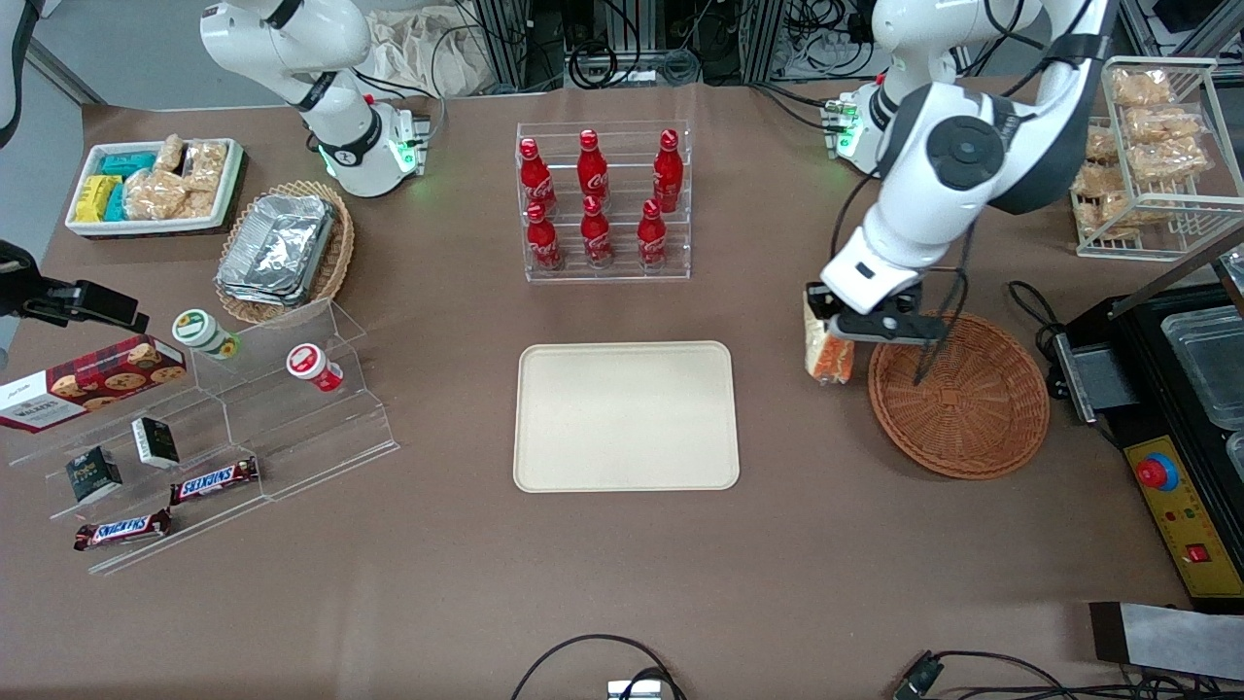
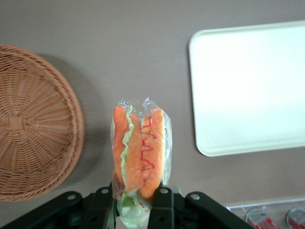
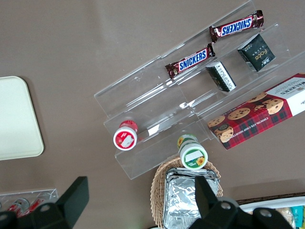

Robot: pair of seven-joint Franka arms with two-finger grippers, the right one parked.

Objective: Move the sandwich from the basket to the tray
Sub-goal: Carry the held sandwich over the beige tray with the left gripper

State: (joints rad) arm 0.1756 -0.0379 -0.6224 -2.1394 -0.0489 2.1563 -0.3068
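Orange-filled sandwich (image 2: 140, 157) clamped in end effector (image 2: 136, 198), hanging between basket (image 1: 958, 396) and tray (image 1: 626, 416)

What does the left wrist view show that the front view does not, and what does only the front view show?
Only the left wrist view shows the sandwich's cut face: orange filling, green lettuce and red sauce inside clear wrap, pinched between the gripper's two black fingers. Only the front view shows the whole bottle rack and the clear stepped shelf of snacks. Both show the empty wicker basket, the cream tray and the gripper shut on the sandwich.
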